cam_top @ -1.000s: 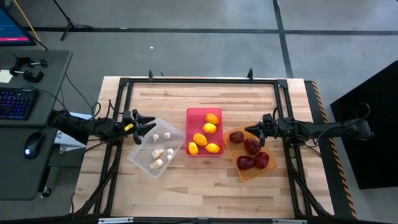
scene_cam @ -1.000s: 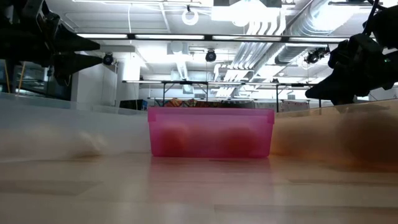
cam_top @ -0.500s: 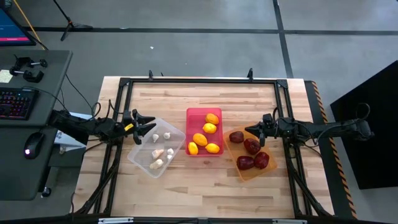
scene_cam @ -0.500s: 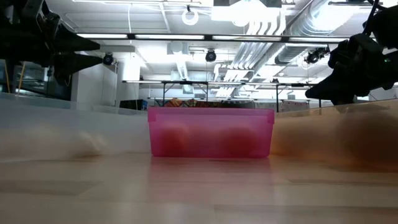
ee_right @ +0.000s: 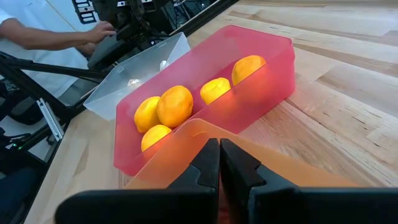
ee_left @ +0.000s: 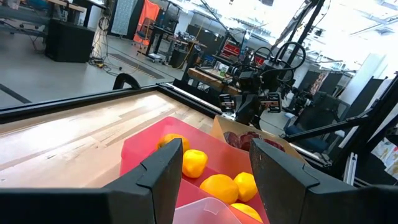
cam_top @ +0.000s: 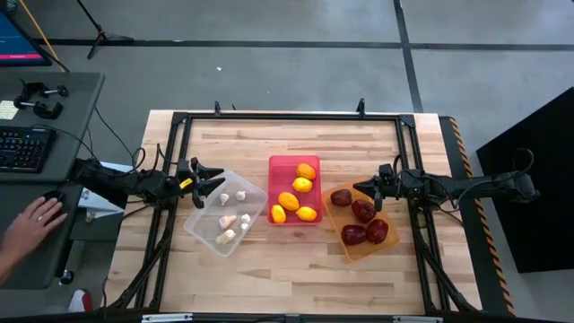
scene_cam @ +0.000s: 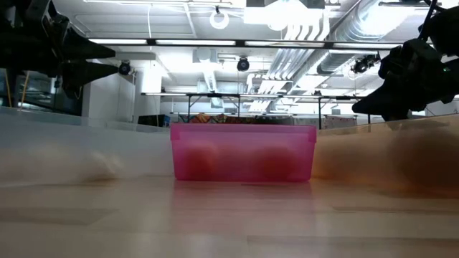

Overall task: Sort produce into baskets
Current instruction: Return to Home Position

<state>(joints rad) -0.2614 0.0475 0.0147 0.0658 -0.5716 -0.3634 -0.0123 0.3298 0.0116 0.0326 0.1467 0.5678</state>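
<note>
Garlic bulbs (cam_top: 229,220) lie in the clear bin (cam_top: 204,215) just ahead of the left gripper's (cam_top: 220,183) partly open, empty jaws. Dark red fruits (cam_top: 363,212) fill the orange bin (cam_top: 338,218) just ahead of the right gripper's (cam_top: 359,186) closed, empty jaws. Garlic seems light and papery, so I'd pinch it gently across its middle.

a person's hand (cam_top: 36,218) is coming in from the left edge, settling on the grey side desk (cam_top: 81,99) below the keyboard (cam_top: 20,150); something red (cam_top: 79,301) is poking in beneath.
</note>
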